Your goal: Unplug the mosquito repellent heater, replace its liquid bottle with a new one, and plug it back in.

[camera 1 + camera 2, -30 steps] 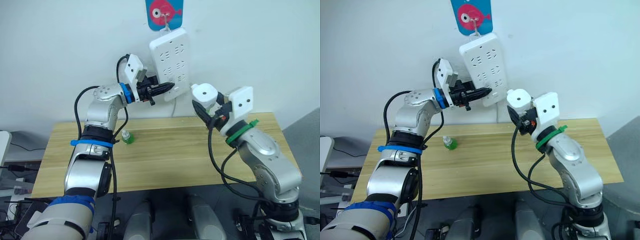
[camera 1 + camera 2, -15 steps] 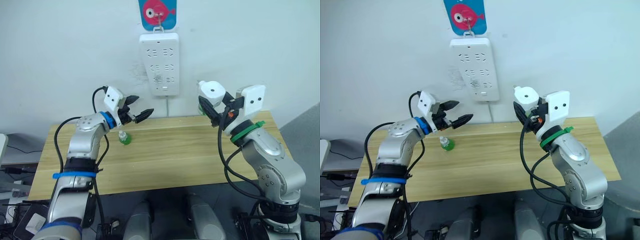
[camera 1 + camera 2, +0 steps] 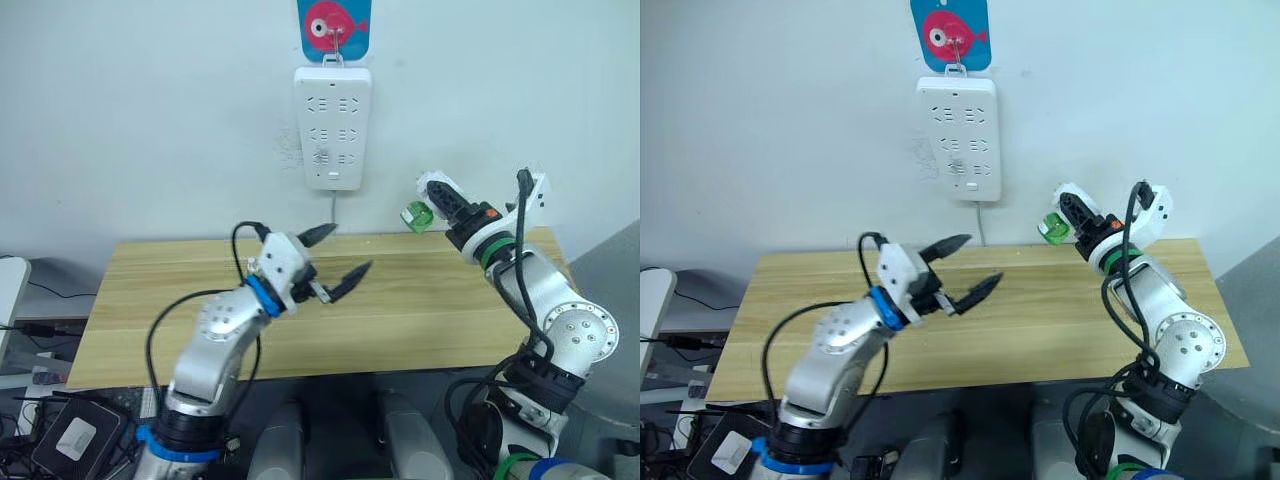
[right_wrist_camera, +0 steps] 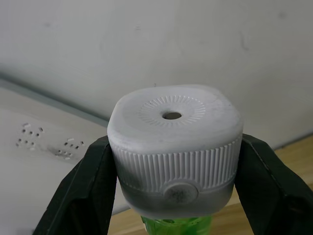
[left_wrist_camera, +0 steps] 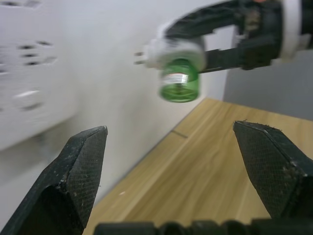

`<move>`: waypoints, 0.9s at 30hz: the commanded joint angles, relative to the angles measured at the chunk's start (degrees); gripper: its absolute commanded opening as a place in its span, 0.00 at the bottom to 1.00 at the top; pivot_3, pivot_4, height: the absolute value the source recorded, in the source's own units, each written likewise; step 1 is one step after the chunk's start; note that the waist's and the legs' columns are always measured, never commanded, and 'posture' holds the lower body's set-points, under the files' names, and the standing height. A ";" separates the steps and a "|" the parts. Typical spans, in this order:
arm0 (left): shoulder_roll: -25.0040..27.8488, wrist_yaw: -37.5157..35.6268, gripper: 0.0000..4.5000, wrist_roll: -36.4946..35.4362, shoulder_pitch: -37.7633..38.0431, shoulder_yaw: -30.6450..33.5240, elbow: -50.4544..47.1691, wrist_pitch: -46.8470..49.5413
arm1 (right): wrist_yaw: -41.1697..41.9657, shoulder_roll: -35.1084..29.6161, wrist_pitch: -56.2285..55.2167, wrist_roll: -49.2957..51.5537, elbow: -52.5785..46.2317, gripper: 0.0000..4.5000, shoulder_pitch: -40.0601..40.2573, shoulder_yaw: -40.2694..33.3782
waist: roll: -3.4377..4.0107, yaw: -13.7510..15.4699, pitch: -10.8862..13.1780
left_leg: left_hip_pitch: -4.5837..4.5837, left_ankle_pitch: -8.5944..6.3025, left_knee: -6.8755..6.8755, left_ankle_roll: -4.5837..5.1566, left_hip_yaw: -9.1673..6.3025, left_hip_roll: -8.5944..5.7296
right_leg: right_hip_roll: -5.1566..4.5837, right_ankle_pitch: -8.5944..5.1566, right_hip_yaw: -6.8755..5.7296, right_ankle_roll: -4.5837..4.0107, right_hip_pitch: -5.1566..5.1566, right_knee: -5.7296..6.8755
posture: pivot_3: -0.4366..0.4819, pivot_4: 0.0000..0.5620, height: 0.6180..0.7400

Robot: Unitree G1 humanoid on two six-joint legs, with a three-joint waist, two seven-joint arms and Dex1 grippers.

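Mosquito repellent heater [image 4: 174,156] sits between the two fingers of the right gripper [image 3: 438,203], which pinch its white body on both sides; its green bottle [image 5: 179,83] hangs below. The right arm is raised near the wall. The left gripper [image 3: 335,256] hovers over the table [image 3: 430,300], jaws spread wide, holding nothing.

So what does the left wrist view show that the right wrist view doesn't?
Left wrist view alone: the left gripper open, the heater's plug prongs, and the wooden table. Right wrist view alone: the vent hole in the heater's top. Both: the mosquito repellent heater held in the right gripper, green bottle attached, and the power strip.
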 commanded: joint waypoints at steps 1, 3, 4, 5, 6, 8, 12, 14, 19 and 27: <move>-4.23 3.27 1.00 2.31 -2.77 -3.20 2.06 -3.71 | -7.87 -3.13 -4.25 14.31 -0.40 0.65 -0.37 1.89 | 0.00 -0.02 0.00 | 0.00 0.00 0.01 0.00 0.04 0.00 | 0.01 0.00 0.00 0.00 0.00 0.01 | 0.38 0.52 1.00; -6.30 4.57 1.00 3.15 -4.44 -3.72 4.04 -4.80 | -10.49 -5.70 -6.23 19.28 -0.39 0.65 0.46 4.33 | 0.02 -0.06 0.02 | -0.02 0.01 0.05 0.01 0.08 -0.04 | 0.03 -0.01 -0.02 0.01 0.02 0.01 | 0.38 0.52 1.00; -6.99 5.00 1.00 3.48 -5.21 -3.76 4.99 -5.28 | -11.55 -6.92 -7.42 21.31 -0.49 0.65 0.85 5.55 | 0.02 -0.15 0.02 | -0.02 0.01 0.05 0.02 0.13 -0.03 | 0.06 -0.01 -0.02 0.01 0.04 0.00 | 0.37 0.52 1.00; -7.26 5.05 1.00 4.18 -6.16 -4.08 6.23 -6.42 | -12.59 -8.06 -8.77 23.16 -0.72 0.65 1.29 6.81 | 0.02 -0.21 0.02 | -0.01 0.01 0.04 0.02 0.17 -0.02 | 0.07 -0.01 -0.01 0.01 0.04 0.00 | 0.36 0.52 1.00; -7.49 4.99 1.00 4.82 -7.12 -4.51 7.57 -7.58 | -13.23 -9.27 -9.80 24.71 -1.08 0.65 1.80 8.09 | 0.02 -0.26 0.02 | -0.02 0.01 0.03 0.02 0.16 0.01 | 0.11 -0.01 -0.02 0.01 0.03 -0.01 | 0.36 0.52 1.00; -8.38 5.43 1.00 5.10 -8.65 -4.65 9.86 -8.87 | -14.20 -11.27 -12.12 27.12 -1.82 0.65 2.76 10.45 | 0.02 -0.34 0.02 | 0.00 0.01 -0.02 0.02 0.15 0.07 | 0.22 -0.01 -0.01 0.01 0.03 -0.02 | 0.36 0.52 1.00; -10.06 6.07 1.00 4.99 -11.05 -4.48 12.79 -10.10 | -15.50 -14.02 -16.94 29.87 -3.09 0.65 3.87 14.46 | 0.02 -0.45 0.02 | -0.02 0.00 0.00 0.03 0.16 0.13 | 0.30 -0.01 0.02 0.01 0.01 -0.04 | 0.35 0.52 1.00; -10.60 6.25 1.00 5.00 -11.55 -4.49 13.56 -10.52 | -15.94 -15.12 -19.16 30.76 -3.76 0.65 4.25 16.08 | 0.02 -0.42 0.02 | -0.01 0.00 0.00 0.03 0.15 0.12 | 0.30 -0.02 0.01 0.02 0.01 -0.04 | 0.35 0.52 1.00; -11.27 6.57 1.00 4.71 -11.91 -4.38 14.22 -10.78 | -16.24 -17.63 -23.47 32.11 -4.91 0.65 4.80 19.20 | 0.02 -0.42 0.02 | -0.05 0.00 0.00 0.03 0.15 0.11 | 0.30 -0.02 0.02 0.03 0.01 -0.12 | 0.33 0.52 1.00; -12.56 7.45 0.77 3.99 -12.19 -3.79 14.92 -10.11 | -15.95 -20.27 -27.31 33.23 -6.18 0.65 5.44 22.29 | 0.02 -0.40 0.03 | -0.11 0.00 -0.01 0.03 0.12 0.13 | 0.31 -0.01 0.00 0.03 0.03 -0.27 | 0.33 0.53 1.00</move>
